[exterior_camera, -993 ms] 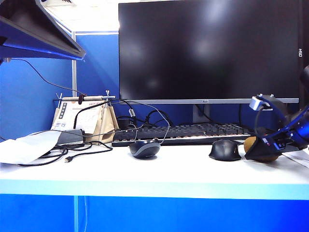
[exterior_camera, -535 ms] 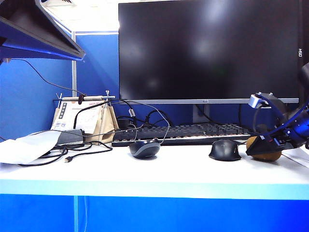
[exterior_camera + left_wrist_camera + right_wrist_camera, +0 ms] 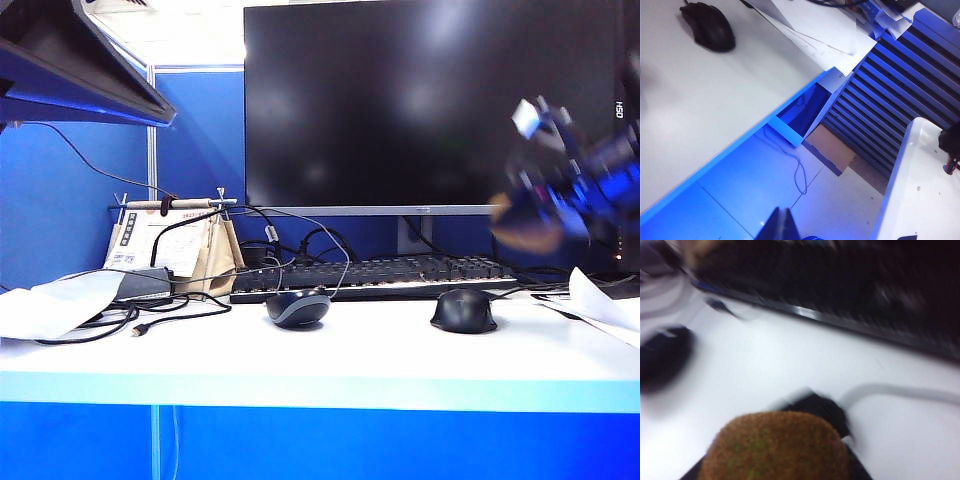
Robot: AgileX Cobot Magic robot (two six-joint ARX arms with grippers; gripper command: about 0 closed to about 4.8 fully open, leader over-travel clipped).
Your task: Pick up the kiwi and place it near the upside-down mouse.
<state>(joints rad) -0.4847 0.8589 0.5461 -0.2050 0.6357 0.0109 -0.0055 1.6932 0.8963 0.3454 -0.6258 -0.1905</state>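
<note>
A: What lies between the kiwi (image 3: pixel 527 236) and the upside-down mouse (image 3: pixel 298 307)?
B: A black mouse (image 3: pixel 464 311), before the keyboard (image 3: pixel 370 275) and monitor (image 3: pixel 430 100).
A: The end effectors?
B: Right end effector (image 3: pixel 545 215) pinches the kiwi above the white surface (image 3: pixel 300 365); the left end effector (image 3: pixel 782 227) hangs beyond the surface edge, closed.

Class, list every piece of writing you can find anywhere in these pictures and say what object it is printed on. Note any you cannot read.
Small logo on the monitor lower bezel: too small to read.
White marking at the exterior view's right edge, beside the monitor: sideways and unclear.
Print on the desk calendar: too small to read.
Keyboard key legends: unreadable.
Both wrist views: no text.
</note>
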